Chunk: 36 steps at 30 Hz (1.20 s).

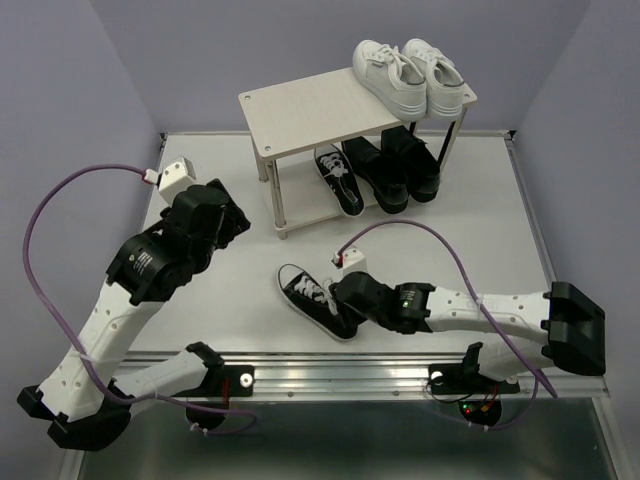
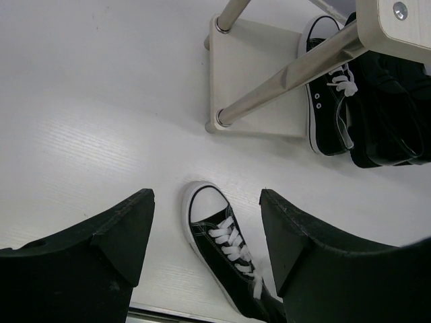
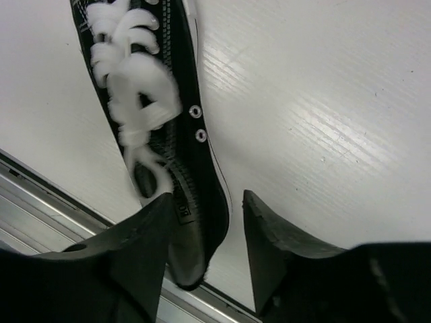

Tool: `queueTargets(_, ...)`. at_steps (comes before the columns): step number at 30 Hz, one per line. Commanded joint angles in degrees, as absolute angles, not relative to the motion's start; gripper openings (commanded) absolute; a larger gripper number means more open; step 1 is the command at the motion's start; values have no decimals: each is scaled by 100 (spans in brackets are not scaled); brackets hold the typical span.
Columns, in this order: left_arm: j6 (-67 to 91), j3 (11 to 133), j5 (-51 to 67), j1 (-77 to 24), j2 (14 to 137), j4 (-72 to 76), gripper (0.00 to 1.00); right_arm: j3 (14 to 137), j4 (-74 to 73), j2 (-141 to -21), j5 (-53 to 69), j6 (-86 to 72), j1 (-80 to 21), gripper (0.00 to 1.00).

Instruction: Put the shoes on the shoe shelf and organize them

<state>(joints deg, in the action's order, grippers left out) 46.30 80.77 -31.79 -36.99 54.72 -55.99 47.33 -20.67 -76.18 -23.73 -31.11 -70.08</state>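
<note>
you get bright, even overhead light in the top view, with only soft shadows under the shoe shelf (image 1: 300,110) and no harsh glare on the white table (image 1: 500,230). from the left wrist, a broad sheen runs across the ribbed table, the metal leg (image 2: 289,81) carries a bright streak, and the black fingers (image 2: 101,249) sit dark and almost detail-less. on the right wrist, the white laces (image 3: 135,87) of the black canvas sneaker (image 3: 192,155) are blown out and blurred, and a glare patch lies on the table to the right.
</note>
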Motion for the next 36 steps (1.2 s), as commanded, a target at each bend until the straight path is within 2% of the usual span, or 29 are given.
queueTargets(1,4500,8007,-3155,-3674,5528,-5300,75,4948,-2241,-7462,-2558,-3226,-6979,58)
queueTargets(2,4491,8024,-3155,-3674,5537,-5309,75,4957,-2276,-7410,-2584,-3226,-6979,64)
queueTargets(6,4421,8051,-3164,-3674,5581,-5309,75,5211,-2566,-7330,-2567,-3191,-6979,65)
queueTargets(9,4386,8007,-3147,-3674,5581,-5282,75,5352,-2601,-7400,-2181,-2884,-6979,74)
queueTargets(15,4324,7963,-3120,-3674,5572,-5291,75,5414,-2541,-7822,-1310,-2523,-6979,75)
queueTargets(19,4333,7893,-3120,-3674,5511,-5300,75,5318,-2461,-8103,-1248,-2487,-6979,80)
queueTargets(24,4342,7822,-3085,-3674,5502,-5265,75,5300,-2417,-8490,-1152,-2426,-6979,79)
queueTargets(25,4333,7814,-3076,-3674,5511,-5256,75,5282,-2382,-8534,-1143,-2434,-6979,74)
queueTargets(26,4324,7805,-3076,-3674,5528,-5247,75,5274,-2347,-8595,-1116,-2426,-6979,57)
queueTargets(27,4316,7796,-3076,-3674,5528,-5230,75,5300,-2329,-8639,-1134,-2434,-6979,49)
queueTargets(28,4307,7796,-3067,-3674,5537,-5221,75,5326,-2329,-8674,-1151,-2435,-6979,33)
queueTargets(30,4280,7813,-3067,-3674,5572,-5247,75,5414,-2338,-8719,-1195,-2426,-6979,19)
queueTargets(31,4289,7813,-3076,-3674,5581,-5238,75,5449,-2347,-8719,-1213,-2417,-6979,5)
queueTargets(32,4289,7813,-3076,-3674,5581,-5247,75,5484,-2355,-8719,-1248,-2417,-6979,1)
queueTargets(36,4280,7796,-3102,-3674,5555,-5256,75,5572,-2408,-8491,-1467,-2382,-6979,1)
